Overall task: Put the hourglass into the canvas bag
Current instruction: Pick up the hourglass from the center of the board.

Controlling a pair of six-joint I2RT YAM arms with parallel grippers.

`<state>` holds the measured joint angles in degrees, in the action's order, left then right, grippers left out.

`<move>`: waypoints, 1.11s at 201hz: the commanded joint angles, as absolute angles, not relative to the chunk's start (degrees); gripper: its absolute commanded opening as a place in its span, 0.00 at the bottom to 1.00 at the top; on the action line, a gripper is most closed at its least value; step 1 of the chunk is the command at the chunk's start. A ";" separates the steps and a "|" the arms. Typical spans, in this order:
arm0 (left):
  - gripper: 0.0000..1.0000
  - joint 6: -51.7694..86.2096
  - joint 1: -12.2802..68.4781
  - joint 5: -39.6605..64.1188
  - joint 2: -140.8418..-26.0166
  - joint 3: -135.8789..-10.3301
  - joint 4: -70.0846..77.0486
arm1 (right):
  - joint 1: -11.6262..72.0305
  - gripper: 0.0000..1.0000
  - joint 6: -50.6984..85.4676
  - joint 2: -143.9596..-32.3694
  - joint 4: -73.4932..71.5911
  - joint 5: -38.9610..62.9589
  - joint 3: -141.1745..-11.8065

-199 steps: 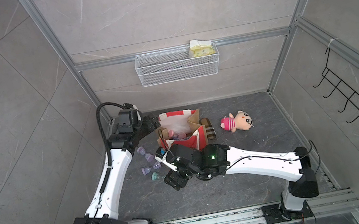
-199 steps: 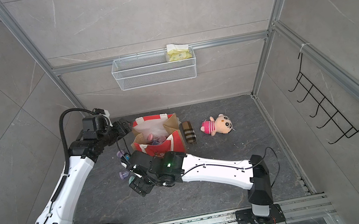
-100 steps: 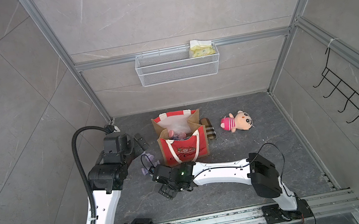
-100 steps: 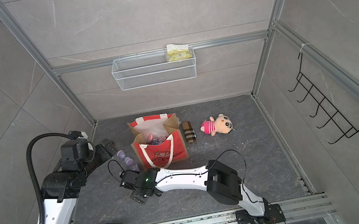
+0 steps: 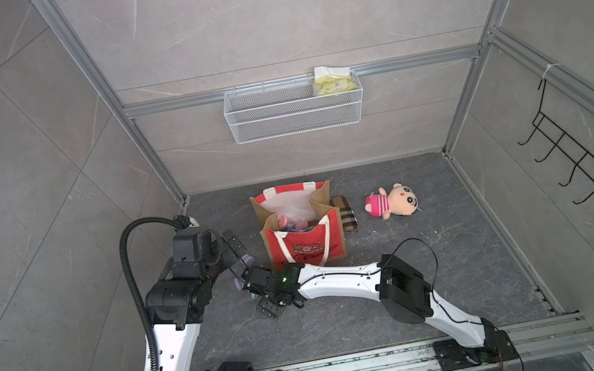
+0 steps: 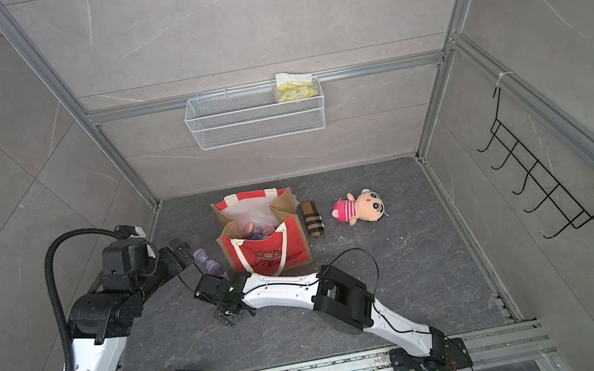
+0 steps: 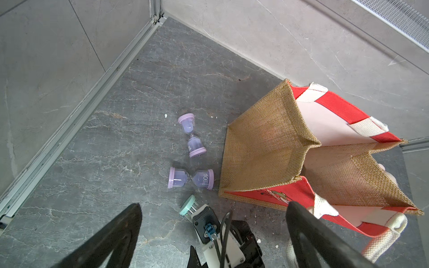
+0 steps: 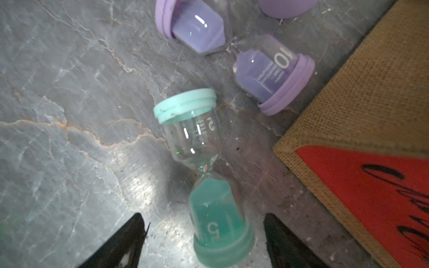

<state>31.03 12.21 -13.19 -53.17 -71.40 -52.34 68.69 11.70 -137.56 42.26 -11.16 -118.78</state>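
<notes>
The left jaws are hanging wide apart, holding nothing, over the worktop (image 5: 352, 321) at the canvas bag's (image 5: 304, 245) 9 o'clock. A purple hourglass (image 7: 192, 135) and a second purple hourglass (image 7: 190, 178) are lying on their sides just beside its burlap side. At the bag's 8 o'clock the teal hourglass (image 8: 216, 218) is lying with its sand-filled bulb between the right jaws, which are standing wide and clear of it. The bag is standing open with more hourglasses (image 5: 294, 223) inside. A plaid roll (image 5: 346, 215) is lying at its 3 o'clock, a plush doll (image 5: 393, 202) beyond.
</notes>
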 commanded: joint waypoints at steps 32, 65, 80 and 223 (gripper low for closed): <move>1.00 30.61 11.99 -12.59 -52.87 -71.20 -51.11 | 67.68 0.78 9.31 -144.14 48.65 -10.40 -127.15; 1.00 30.93 12.01 -12.22 -52.87 -70.88 -50.46 | 67.76 0.70 7.63 -145.41 49.94 -5.98 -128.39; 1.00 30.91 12.00 -12.02 -53.08 -71.01 -50.45 | 67.76 0.68 7.31 -145.63 50.98 -4.93 -128.21; 1.00 31.11 12.00 -11.19 -53.77 -71.10 -49.44 | 67.83 0.37 6.33 -145.22 52.11 -5.18 -126.42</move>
